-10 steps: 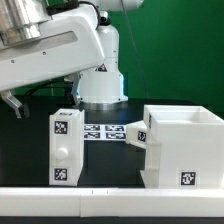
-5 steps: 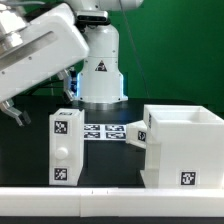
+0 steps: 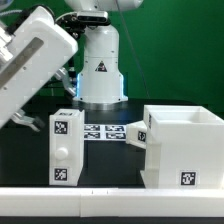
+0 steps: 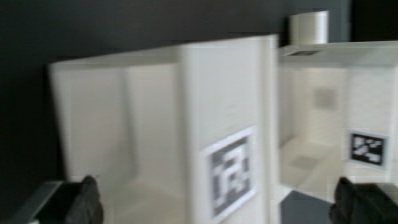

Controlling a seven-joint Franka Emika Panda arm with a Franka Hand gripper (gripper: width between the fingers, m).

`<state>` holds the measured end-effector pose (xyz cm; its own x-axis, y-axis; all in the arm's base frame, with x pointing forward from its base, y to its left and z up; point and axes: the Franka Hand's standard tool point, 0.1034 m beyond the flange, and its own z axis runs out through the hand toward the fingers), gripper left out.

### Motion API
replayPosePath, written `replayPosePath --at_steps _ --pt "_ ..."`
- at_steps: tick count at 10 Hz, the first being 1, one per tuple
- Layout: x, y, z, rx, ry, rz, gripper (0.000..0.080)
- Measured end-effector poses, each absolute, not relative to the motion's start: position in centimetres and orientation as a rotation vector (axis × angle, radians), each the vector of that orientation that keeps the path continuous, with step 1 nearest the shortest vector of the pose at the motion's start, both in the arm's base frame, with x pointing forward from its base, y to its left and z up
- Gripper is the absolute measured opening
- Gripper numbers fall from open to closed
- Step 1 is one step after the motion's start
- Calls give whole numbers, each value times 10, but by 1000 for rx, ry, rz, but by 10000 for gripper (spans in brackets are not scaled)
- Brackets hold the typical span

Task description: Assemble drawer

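Note:
The large white box casing (image 3: 183, 146) stands at the exterior view's right with a tag on its front. A small tray (image 3: 137, 134) pokes out of its left side. Another knobbed tray (image 3: 63, 148) stands on end at the left, with tags on its face. My gripper (image 3: 14, 120) hangs at the far left, above and left of that tray, partly out of frame. In the wrist view the gripper (image 4: 217, 204) is open and empty, with its fingers (image 4: 75, 200) wide apart. A white tagged drawer part (image 4: 169, 120) fills the space below them, and a second tagged part (image 4: 347, 110) lies beside it.
The marker board (image 3: 101, 132) lies flat between the standing tray and the casing. The robot base (image 3: 100, 70) stands behind it. A white ledge (image 3: 60, 205) runs along the table's front edge.
The arm has swung down, and its wrist housing has tilted. The drawer parts have not moved.

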<state>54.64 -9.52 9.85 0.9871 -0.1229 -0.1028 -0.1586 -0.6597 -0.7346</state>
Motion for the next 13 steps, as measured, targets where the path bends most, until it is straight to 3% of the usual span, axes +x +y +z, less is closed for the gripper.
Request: replayPosePath --at_steps 2,8,10,11,13 --pt "555 -71 106 -2223 195 69 648" --pt "548 -81 94 -2108 205 103 648" --pt "548 -82 93 -2108 206 103 412" --pt "548 -82 93 -2108 206 104 412" --pt "548 -82 93 -2107 207 105 82"
